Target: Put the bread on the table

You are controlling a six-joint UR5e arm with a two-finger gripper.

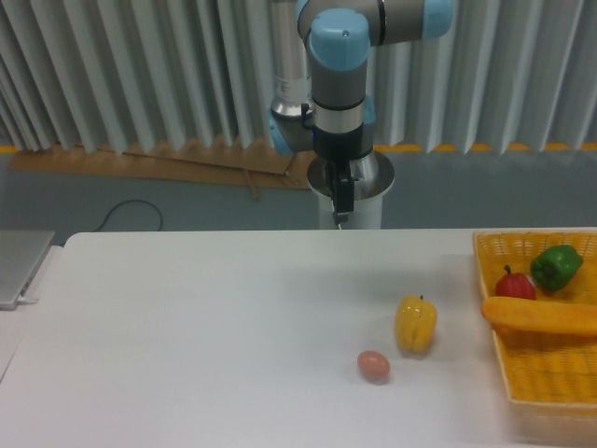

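Note:
The bread is a long orange-tan loaf lying across the yellow woven basket at the right edge, running out of the frame on the right. The white table fills the lower half of the view. My gripper hangs above the table's far edge, near the middle, well left of and behind the basket. Its dark fingers point down and look close together with nothing between them, but the narrow view does not settle whether they are open or shut.
A yellow bell pepper and a small pinkish-brown egg stand on the table left of the basket. A red pepper and a green pepper lie in the basket behind the bread. A grey laptop sits at the left edge.

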